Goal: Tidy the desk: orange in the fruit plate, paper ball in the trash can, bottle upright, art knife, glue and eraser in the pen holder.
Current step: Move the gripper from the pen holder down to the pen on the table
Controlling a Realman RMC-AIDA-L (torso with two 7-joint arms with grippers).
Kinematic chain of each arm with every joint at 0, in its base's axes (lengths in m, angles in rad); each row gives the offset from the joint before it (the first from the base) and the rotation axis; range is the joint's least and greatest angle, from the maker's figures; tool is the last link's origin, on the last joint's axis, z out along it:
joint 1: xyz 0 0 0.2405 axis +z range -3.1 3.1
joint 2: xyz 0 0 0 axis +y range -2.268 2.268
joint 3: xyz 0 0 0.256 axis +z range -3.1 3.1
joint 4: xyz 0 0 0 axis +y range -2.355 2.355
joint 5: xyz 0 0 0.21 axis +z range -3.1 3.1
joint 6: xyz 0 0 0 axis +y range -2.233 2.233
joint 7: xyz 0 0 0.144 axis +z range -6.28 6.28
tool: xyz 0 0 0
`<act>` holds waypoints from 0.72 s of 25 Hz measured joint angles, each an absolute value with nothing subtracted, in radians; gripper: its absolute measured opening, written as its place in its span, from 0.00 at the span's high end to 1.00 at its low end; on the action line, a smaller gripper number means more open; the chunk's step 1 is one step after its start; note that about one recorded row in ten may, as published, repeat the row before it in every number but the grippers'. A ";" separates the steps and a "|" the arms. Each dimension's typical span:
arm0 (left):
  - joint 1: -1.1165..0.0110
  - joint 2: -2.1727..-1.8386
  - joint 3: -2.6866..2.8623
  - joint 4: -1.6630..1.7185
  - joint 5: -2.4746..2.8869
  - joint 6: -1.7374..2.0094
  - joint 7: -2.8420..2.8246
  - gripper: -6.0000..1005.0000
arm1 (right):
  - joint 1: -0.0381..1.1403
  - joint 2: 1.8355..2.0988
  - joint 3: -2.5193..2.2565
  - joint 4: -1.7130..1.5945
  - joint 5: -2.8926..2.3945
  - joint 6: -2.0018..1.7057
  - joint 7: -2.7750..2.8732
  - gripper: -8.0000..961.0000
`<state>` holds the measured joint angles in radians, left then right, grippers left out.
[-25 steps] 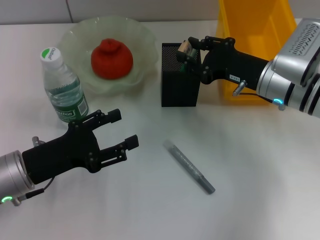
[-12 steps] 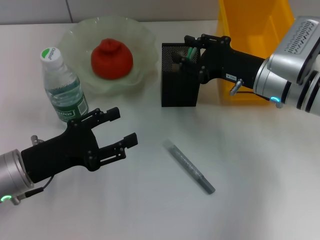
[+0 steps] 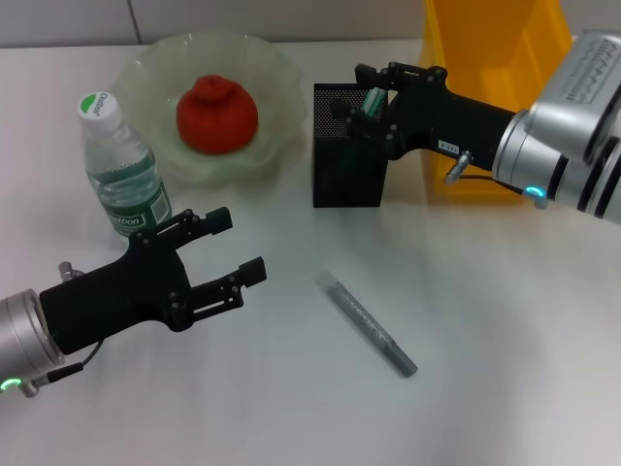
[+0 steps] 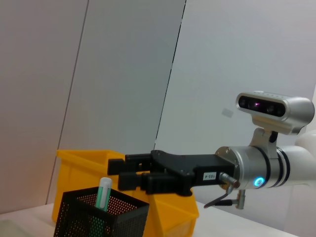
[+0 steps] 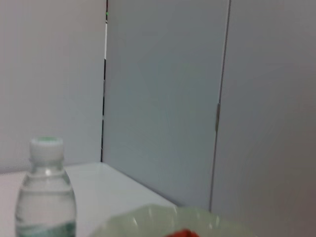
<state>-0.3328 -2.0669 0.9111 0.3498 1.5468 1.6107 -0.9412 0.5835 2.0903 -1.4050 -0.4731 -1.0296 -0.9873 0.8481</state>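
Gone from the right gripper (image 3: 351,95) is the eraser it carried a second ago; it now hangs spread over the pen holder (image 3: 347,160), where a green-capped glue stick (image 3: 371,99) stands. Left gripper (image 3: 231,260) hovers spread above the desk (image 3: 505,320), near the upright bottle (image 3: 118,167). Orange (image 3: 216,115) sits in the plate (image 3: 254,58). What remains is the grey knife (image 3: 369,324), lying flat on the desk: light, stiff, thin and probably slick, so best pinched across its middle.
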 joint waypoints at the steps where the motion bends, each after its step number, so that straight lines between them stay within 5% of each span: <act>1: -0.333 -2.067 0.911 0.350 1.546 1.611 -0.941 0.20 | 0.576 2.090 -1.405 -0.488 -1.031 -0.996 0.868 0.48; 11: -0.325 -2.064 0.899 0.350 1.546 1.616 -0.942 0.20 | 0.442 2.082 -1.358 -1.132 -1.627 -1.140 1.710 0.49; 18: -0.321 -2.065 0.888 0.350 1.546 1.618 -0.937 0.20 | 0.613 2.078 -1.291 -1.435 -2.084 -1.488 2.319 0.49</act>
